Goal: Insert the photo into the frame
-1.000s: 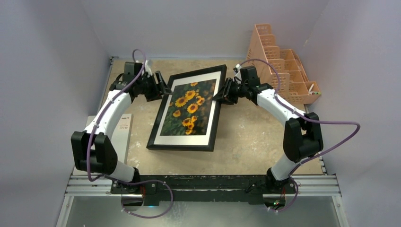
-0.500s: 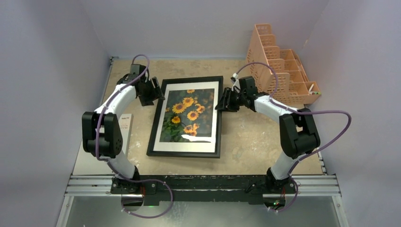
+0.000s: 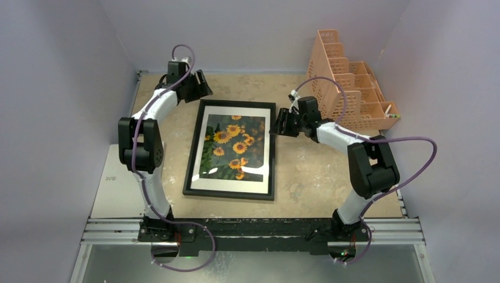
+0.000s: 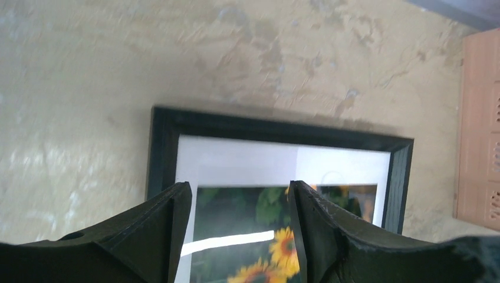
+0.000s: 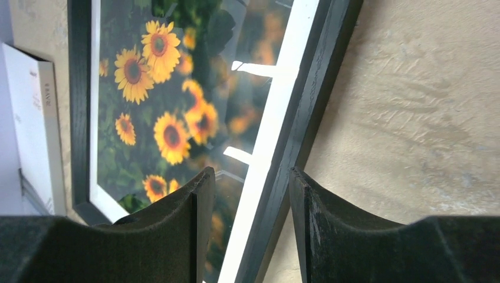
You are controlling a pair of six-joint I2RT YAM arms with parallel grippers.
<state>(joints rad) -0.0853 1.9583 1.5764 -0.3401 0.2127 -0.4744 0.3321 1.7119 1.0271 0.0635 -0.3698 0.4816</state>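
Observation:
The black frame lies flat on the table, glass side up, with the sunflower photo behind its glass inside a white mat. My left gripper is open and empty, above the table just beyond the frame's far left corner; its wrist view shows the frame's far edge and the photo between its fingers. My right gripper is open, its fingers either side of the frame's right edge, apart from it. The photo also shows in the right wrist view.
A peach mesh organizer stands at the back right, close behind my right arm. A white board or booklet lies at the left edge of the table, also seen in the right wrist view.
The frame has come down flat and turned straighter on the table. My left gripper has let go and moved back toward the far wall. My right gripper stays at the right edge.

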